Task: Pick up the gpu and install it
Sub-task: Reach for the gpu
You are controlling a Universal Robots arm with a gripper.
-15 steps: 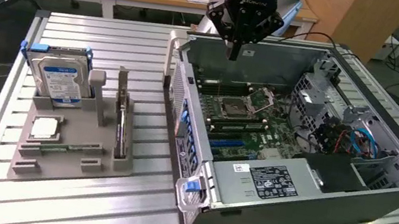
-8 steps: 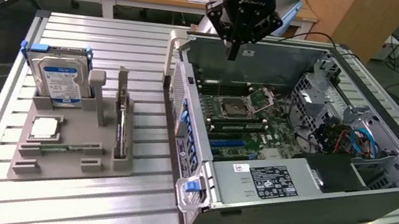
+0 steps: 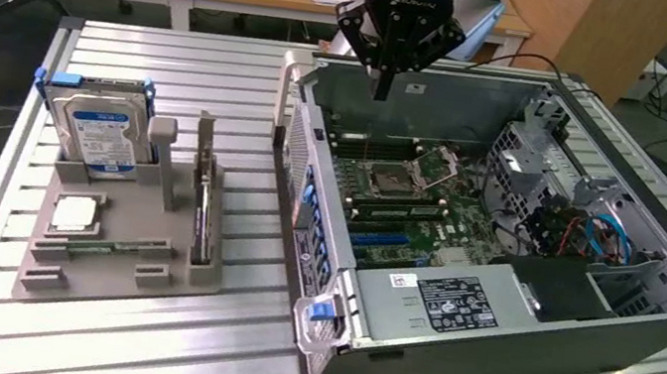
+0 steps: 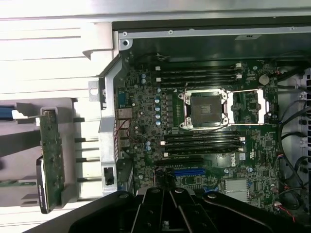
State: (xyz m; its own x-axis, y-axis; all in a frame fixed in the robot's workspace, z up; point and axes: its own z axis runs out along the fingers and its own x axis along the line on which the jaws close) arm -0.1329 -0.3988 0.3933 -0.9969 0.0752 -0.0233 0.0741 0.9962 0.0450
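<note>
The gpu point(image 3: 205, 215) stands on edge in a slot of the grey holder point(image 3: 121, 259), a thin dark card running along the side of the holder nearest the computer case point(image 3: 528, 313). In the wrist view the gpu point(image 4: 51, 155) shows its green circuit-board face, still seated in the holder point(image 4: 68, 145), just beside the case's metal wall point(image 4: 108, 141).

In the same holder a silver hard drive point(image 3: 100, 135) with a blue-and-white label stands upright at the far end, and a small square chip point(image 3: 75, 214) lies flat near the middle. The holder rests on a slatted metal surface point(image 3: 191, 74).

The case lies open on that surface at the exterior view's right of the holder, its motherboard point(image 3: 418, 205) facing up with an empty processor socket point(image 4: 204, 109) and a blue slot point(image 4: 189, 171).

The gripper point(image 3: 383, 89) hangs above the inside of the case, well apart from the gpu, fingers closed together and holding nothing. In the wrist view the gripper point(image 4: 170, 196) points down over the motherboard point(image 4: 146, 121).
</note>
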